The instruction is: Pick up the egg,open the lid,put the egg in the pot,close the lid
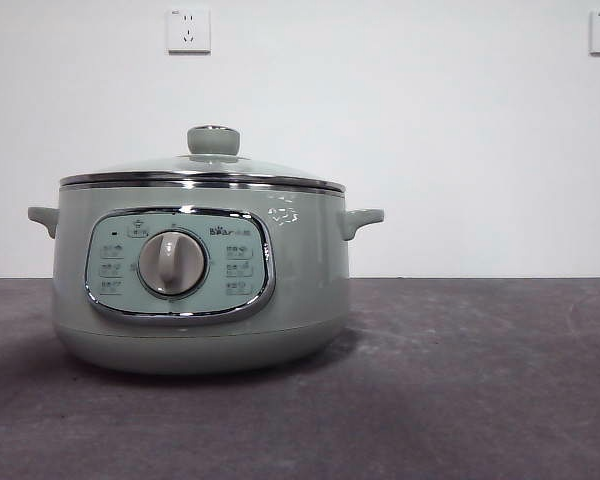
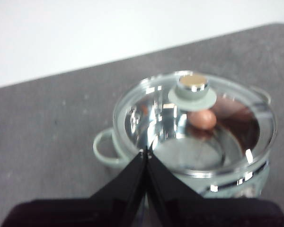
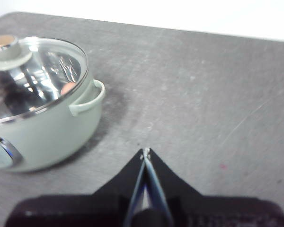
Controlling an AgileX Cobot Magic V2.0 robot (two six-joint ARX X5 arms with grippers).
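The sage-green pot (image 1: 200,290) stands on the dark table at the left, its dial facing the front camera. The lid (image 1: 202,172) sits shut on it, with its knob (image 1: 213,140) on top. In the left wrist view the egg (image 2: 202,119) lies inside the pot, seen through the glass lid (image 2: 194,127). A bit of the egg (image 3: 68,87) shows through the lid in the right wrist view too. My left gripper (image 2: 146,152) is shut and empty back from the pot. My right gripper (image 3: 146,152) is shut and empty over bare table beside the pot (image 3: 47,123).
Two wall sockets (image 1: 188,30) are on the white wall behind. The grey table (image 1: 460,380) stretches to the right of the pot. The pot's side handles (image 1: 362,220) stick out on both sides.
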